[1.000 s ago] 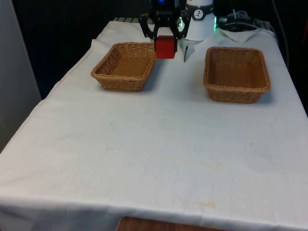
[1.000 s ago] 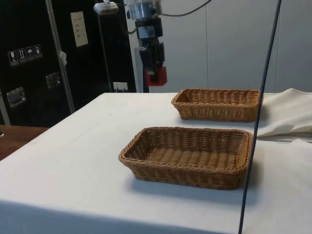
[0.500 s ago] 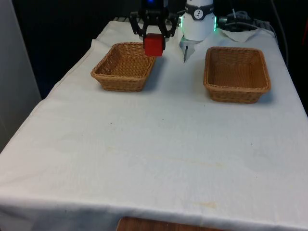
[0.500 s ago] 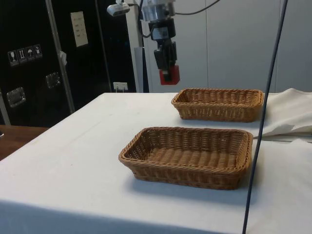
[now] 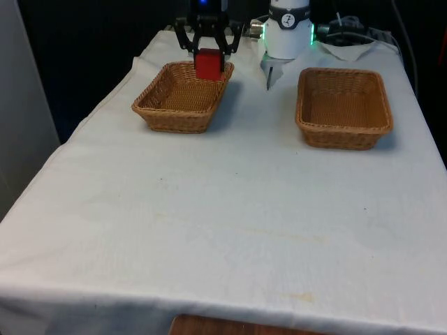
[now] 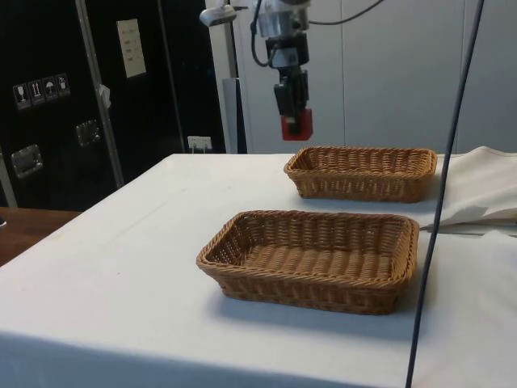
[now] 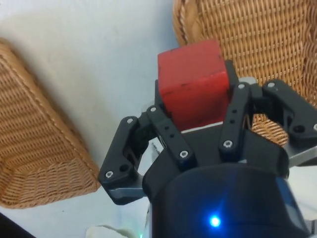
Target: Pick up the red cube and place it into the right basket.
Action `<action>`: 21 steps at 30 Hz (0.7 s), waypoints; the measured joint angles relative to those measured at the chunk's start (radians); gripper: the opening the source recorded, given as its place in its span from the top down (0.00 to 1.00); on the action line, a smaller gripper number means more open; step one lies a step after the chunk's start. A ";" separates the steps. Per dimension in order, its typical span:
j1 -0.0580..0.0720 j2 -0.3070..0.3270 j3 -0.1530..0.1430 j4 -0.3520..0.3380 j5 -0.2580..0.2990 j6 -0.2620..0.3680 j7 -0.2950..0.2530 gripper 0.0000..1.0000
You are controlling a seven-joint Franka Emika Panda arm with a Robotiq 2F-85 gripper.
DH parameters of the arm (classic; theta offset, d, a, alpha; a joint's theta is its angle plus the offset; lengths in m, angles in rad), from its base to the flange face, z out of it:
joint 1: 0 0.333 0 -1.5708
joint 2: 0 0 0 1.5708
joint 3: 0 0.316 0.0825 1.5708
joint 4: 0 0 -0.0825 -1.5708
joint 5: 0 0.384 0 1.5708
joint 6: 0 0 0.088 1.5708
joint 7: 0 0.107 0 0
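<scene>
My gripper (image 5: 208, 57) is shut on the red cube (image 5: 208, 65) and holds it in the air over the near right corner of the wicker basket on the front view's left (image 5: 162, 112). In the side view the red cube (image 6: 296, 124) hangs from the gripper (image 6: 295, 117) a little above the near corner of the far basket (image 6: 363, 184). The wrist view has the red cube (image 7: 194, 79) clamped between the black fingers (image 7: 167, 134), with basket weave beyond it. The other wicker basket (image 5: 342, 134) stands on the front view's right with nothing in it.
Both baskets sit on the white cloth (image 5: 230, 209) near the table's far end, with a gap of cloth between them. A rumpled fold of cloth (image 6: 477, 190) lies beyond the baskets in the side view. The arm's white base (image 5: 286, 31) stands behind the gap.
The gripper has carried the red cube towards the front view's left, from the gap between the baskets to above the left basket's near right corner. It stays shut on the cube.
</scene>
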 measured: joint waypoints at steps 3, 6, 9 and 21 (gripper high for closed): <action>-0.001 -0.005 -0.016 -0.021 0.000 0.025 -0.016 0.97; -0.001 -0.007 -0.036 -0.041 0.001 0.051 -0.037 0.97; -0.001 -0.009 -0.049 -0.054 0.001 0.065 -0.050 0.97; -0.005 -0.009 -0.143 -0.131 0.001 0.152 -0.147 0.97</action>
